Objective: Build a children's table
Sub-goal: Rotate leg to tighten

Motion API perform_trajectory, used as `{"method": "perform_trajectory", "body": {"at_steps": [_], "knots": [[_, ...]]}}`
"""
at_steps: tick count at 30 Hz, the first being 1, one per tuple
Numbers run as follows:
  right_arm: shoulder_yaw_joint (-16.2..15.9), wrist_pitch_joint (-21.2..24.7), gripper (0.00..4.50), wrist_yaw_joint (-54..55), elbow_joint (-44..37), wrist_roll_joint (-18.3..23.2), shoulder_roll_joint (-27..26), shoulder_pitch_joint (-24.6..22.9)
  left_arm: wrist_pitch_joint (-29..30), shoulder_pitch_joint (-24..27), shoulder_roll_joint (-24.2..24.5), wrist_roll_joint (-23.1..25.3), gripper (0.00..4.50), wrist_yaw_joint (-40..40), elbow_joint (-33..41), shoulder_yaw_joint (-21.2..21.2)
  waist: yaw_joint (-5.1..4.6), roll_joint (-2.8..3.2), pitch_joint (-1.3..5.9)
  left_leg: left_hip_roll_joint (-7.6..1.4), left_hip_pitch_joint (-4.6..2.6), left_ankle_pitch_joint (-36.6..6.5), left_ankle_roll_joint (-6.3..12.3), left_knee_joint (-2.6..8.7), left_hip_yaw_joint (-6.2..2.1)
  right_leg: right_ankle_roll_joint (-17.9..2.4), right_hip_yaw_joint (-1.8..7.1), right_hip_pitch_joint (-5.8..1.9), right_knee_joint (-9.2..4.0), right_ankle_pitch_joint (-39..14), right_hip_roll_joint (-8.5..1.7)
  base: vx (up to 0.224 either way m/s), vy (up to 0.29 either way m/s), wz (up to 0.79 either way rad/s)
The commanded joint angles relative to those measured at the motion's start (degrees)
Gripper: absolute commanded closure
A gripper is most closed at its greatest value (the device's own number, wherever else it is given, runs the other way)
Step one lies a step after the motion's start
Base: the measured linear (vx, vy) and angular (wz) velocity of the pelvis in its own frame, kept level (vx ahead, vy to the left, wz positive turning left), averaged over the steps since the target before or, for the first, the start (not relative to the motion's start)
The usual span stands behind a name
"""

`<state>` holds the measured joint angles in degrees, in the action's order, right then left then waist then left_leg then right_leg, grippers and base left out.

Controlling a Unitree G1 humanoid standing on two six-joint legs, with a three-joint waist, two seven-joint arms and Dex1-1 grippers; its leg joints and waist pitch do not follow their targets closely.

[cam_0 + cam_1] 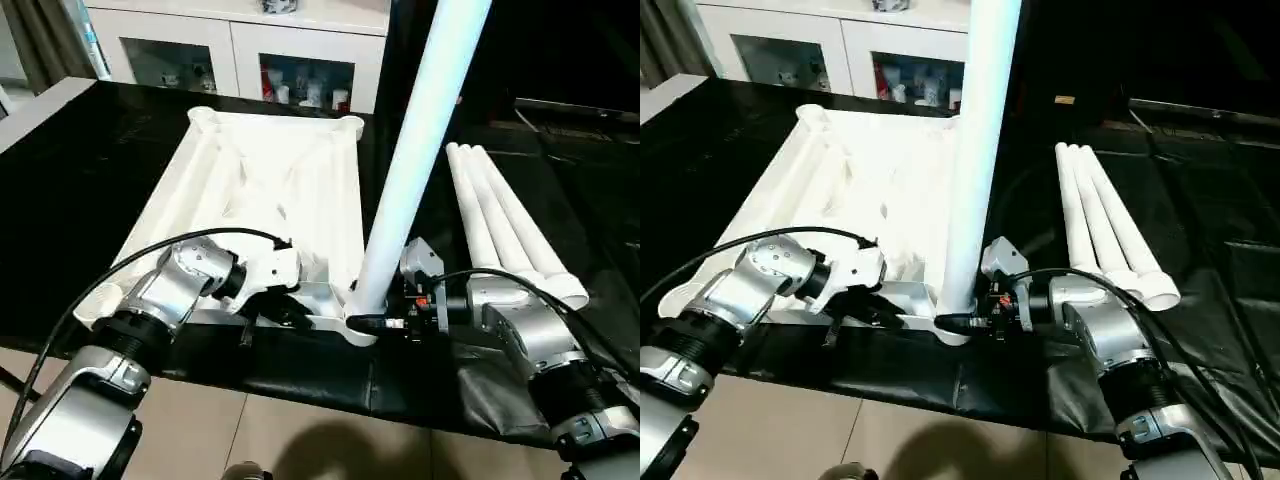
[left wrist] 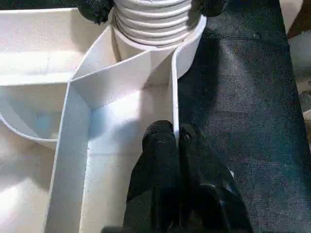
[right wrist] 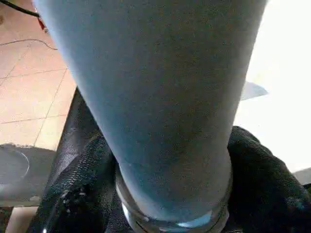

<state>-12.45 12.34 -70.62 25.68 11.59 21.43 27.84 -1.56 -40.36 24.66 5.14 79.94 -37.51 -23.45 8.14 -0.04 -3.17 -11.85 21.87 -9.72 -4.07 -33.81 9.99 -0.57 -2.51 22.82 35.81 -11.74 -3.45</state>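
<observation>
The children's table top (image 1: 260, 180) lies upside down on the black work surface, ribs up. One white leg (image 1: 410, 170) stands upright in its near right corner socket (image 1: 358, 330); the leg's threaded base (image 2: 153, 19) sits in that socket. My right gripper (image 1: 374, 318) is at the leg's foot, with black fingers (image 3: 73, 194) hugging both sides of it. My left gripper (image 2: 177, 141) is shut on the thin near rim of the top, just left of that socket. Three more legs (image 1: 500, 215) lie side by side to the right.
The white glass-door cabinet (image 1: 240, 50) stands behind the black-covered work surface (image 1: 90, 170). The surface's front edge runs just under my grippers, with tiled floor (image 1: 300, 430) below. Cables loop over both forearms.
</observation>
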Motion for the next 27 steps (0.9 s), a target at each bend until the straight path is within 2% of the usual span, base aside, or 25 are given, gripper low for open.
{"method": "perform_trajectory", "body": {"at_steps": [1, 5, 6, 7, 8, 9, 10, 11, 13, 14, 16, 17, 19, 20, 23, 25, 27], "knots": [[0.1, 0.8, 1.67, -0.8, 0.3, 0.4, 0.4, 0.1, -0.4, 0.4, -0.6, 1.7, 4.5, 2.8, -1.1, -3.0, -0.41, 0.43, 4.27, -1.58, -1.34, -9.3, 0.83, 3.52, -0.09, -14.5, 2.13, -2.88, -3.37, 0.0, -4.18, 0.0, 0.0, 0.0], [0.3, 2.3, 1.72, 0.2, -1.0, 1.3, -0.5, -1.4, 1.2, 0.4, -1.4, 0.6, 4.5, 1.6, -1.6, -1.8, -0.36, 0.36, 4.31, -1.58, -1.31, -9.2, 0.86, 3.5, -0.12, -14.5, 2.11, -2.94, -3.31, 0.1, -4.17, 0.0, 0.0, 0.0], [0.4, 2.4, 1.73, 0.3, -1.0, 1.3, -0.6, -1.4, 1.3, 0.4, -1.4, 0.5, 4.5, 1.5, -1.6, -1.7, -0.3, 0.87, 4.32, -1.59, -1.37, -9.3, 0.77, 3.47, -0.13, -14.6, 2.13, -2.85, -3.3, 0.1, -4.2, 0.0, 0.0, 0.0], [1.0, 2.6, 1.73, 1.7, -1.0, 1.6, -1.2, -1.8, 2.3, 0.3, -2.0, 0.0, 4.5, 0.4, -1.8, -1.0, -0.4, 0.56, 4.27, -1.59, -1.37, -9.7, 0.73, 3.51, -0.04, -14.6, 2.15, -2.85, -3.42, 0.0, -4.16, 0.0, 0.0, 0.0], [2.3, 3.3, 1.73, 4.7, -0.5, 1.9, -2.5, -2.1, 4.8, -0.1, -3.2, -0.9, 4.5, -2.3, -2.0, 0.7, -0.45, 0.93, 4.25, -1.58, -1.32, -10.1, 0.41, 3.57, -0.14, -14.8, 2.14, -2.88, -3.39, -0.6, -4.23, 0.0, 0.0, 0.0], [2.7, 3.6, 1.73, 6.0, -0.2, 1.9, -3.0, -2.2, 5.9, -0.3, -3.9, -1.4, 4.5, -3.6, -2.0, 1.5, -0.41, 0.84, 4.19, -1.54, -1.38, -10.7, 0.19, 3.61, -0.16, -14.7, 2.08, -2.77, -3.54, -1.4, -4.22, 0.0, 0.0, 0.0], [2.9, 3.5, 1.73, 6.8, -0.1, 1.7, -3.3, -2.3, 6.7, -0.4, -4.3, -1.9, 4.5, -4.4, -1.8, 2.1, -0.6, 0.62, 3.96, -1.43, -1.42, -12.2, -0.22, 3.73, -0.18, -14.3, 2.12, -2.73, -3.88, -4.3, -4.19, 0.0, 0.0, 0.0], [3.5, 3.2, 1.73, 11.1, 0.7, 0.6, -4.7, -2.7, 10.7, -0.8, -6.3, -4.0, 4.5, -7.9, -1.1, 4.9, -0.63, 0.64, 3.98, -1.44, -1.5, -12.9, -0.55, 3.77, -0.19, -14.0, 2.17, -2.77, -4.0, -5.9, -4.33, 0.0, 0.0, 0.0], [4.2, 2.8, 1.74, 16.5, 2.2, -0.5, -7.0, -2.7, 14.2, -1.2, -8.2, -5.2, 4.5, -12.1, -0.1, 7.2, -0.92, 0.63, 3.72, -1.38, -1.65, -14.7, -1.53, 4.0, -0.3, -12.9, 2.29, -2.58, -4.67, -11.7, -4.57, 0.0, 0.0, 0.0], [4.5, 2.7, 1.74, 18.0, 2.7, -0.8, -7.7, -2.7, 15.0, -1.3, -8.7, -5.4, 4.5, -13.2, 0.1, 7.7, -1.24, 0.38, 3.63, -1.23, -1.44, -14.8, -1.95, 4.13, -0.41, -12.1, 2.27, -2.62, -4.82, -14.0, -4.57, 0.0, 0.0, 0.0], [6.7, 3.1, 1.74, 29.0, 7.8, -1.4, -13.9, -0.4, 20.4, -1.7, -12.2, -5.6, 4.5, -21.7, 1.8, 10.6, -2.52, 0.52, 3.68, -1.1, -1.08, -14.6, -2.48, 4.32, -0.68, -11.3, 2.12, -2.74, -4.83, -15.7, -4.55, 0.0, 0.0, 0.0], [6.7, 3.1, 1.74, 29.0, 7.8, -1.4, -13.9, -0.4, 20.4, -1.7, -12.2, -5.6, 4.5, -21.7, 1.8, 10.6, -2.52, 0.52, 3.68, -1.1, -1.08, -14.6, -2.48, 4.32, -0.68, -11.3, 2.12, -2.74, -4.83, -15.7, -4.55, 0.0, 0.0, 0.0], [8.6, 2.9, 1.74, 37.7, 12.7, -1.6, -18.7, 3.1, 24.2, -2.3, -15.9, -5.8, 4.5, -29.8, 2.9, 13.4, -3.48, 0.36, 3.67, -0.82, -0.92, -14.2, -2.24, 4.28, -0.77, -10.8, 2.03, -2.84, -5.11, -16.5, -4.43, 0.0, 0.0, 0.0], [8.6, 2.9, 1.74, 37.7, 12.7, -1.6, -18.7, 3.1, 24.2, -2.3, -15.9, -5.8, 4.5, -29.8, 2.9, 13.4, -3.77, 0.48, 3.58, -0.74, -1.02, -14.5, -2.0, 4.21, -0.7, -10.6, 2.02, -2.66, -5.34, -17.4, -4.34, 0.0, 0.0, 0.0], [11.1, 2.4, 1.74, 45.7, 18.2, -1.5, -22.1, 7.2, 26.3, -2.8, -19.2, -4.2, 4.5, -36.7, 4.2, 14.7, -4.04, 0.51, 3.82, -0.75, -1.0, -12.8, -1.28, 4.08, -0.58, -11.2, 2.18, -2.7, -5.15, -13.8, -4.11, 0.0, 0.0, 0.0], [11.9, 2.1, 1.74, 48.8, 21.4, -2.8, -23.3, 9.5, 26.3, -2.3, -20.3, -2.4, 4.5, -38.8, 5.4, 13.3, -4.33, 0.5, 4.11, -0.78, -0.92, -10.5, -0.64, 3.92, -0.52, -12.5, 2.09, -2.94, -4.64, -8.2, -3.94, 0.0, 0.0, 0.0], [11.9, 1.7, 1.74, 48.8, 21.7, -3.1, -23.4, 9.7, 25.8, -2.1, -20.0, -1.8, 4.5, -38.9, 5.5, 12.7, -4.35, 0.62, 4.25, -0.75, -0.81, -9.0, 0.27, 3.75, -0.4, -13.2, 2.08, -3.07, -4.38, -4.2, -3.85, 0.0, 0.0, 0.0]]}}
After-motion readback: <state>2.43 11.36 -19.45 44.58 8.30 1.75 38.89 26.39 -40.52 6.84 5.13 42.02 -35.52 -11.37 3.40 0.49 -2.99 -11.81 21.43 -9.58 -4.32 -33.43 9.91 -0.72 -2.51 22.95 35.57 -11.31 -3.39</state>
